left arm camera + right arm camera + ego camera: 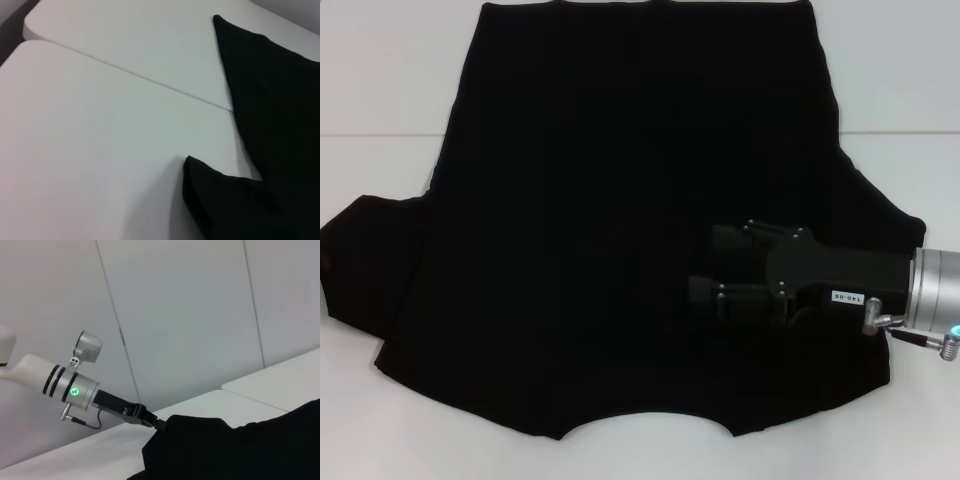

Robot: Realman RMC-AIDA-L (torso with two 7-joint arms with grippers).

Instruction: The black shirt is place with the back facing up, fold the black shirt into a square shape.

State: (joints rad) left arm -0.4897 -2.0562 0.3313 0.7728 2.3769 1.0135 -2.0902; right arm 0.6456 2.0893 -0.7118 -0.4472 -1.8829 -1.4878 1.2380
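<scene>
The black shirt (620, 200) lies spread flat on the white table (380, 100), plain side up, with its hem at the far edge and its neck cut-out toward me. One sleeve (360, 260) sticks out on the left and the other (880, 215) on the right. My right gripper (702, 263) hovers over the shirt's near right part, pointing left, open with only fabric below it. The left wrist view shows the shirt's (270, 100) left edge and sleeve (215, 200). The left gripper (150, 419) shows only far off in the right wrist view, at the edge of the shirt (240, 450).
The table (100, 125) is made of two white tops with a seam (150, 82) between them, running under the shirt. Bare white surface lies left of the shirt and along the near edge. A grey panelled wall (200, 315) stands behind the left arm.
</scene>
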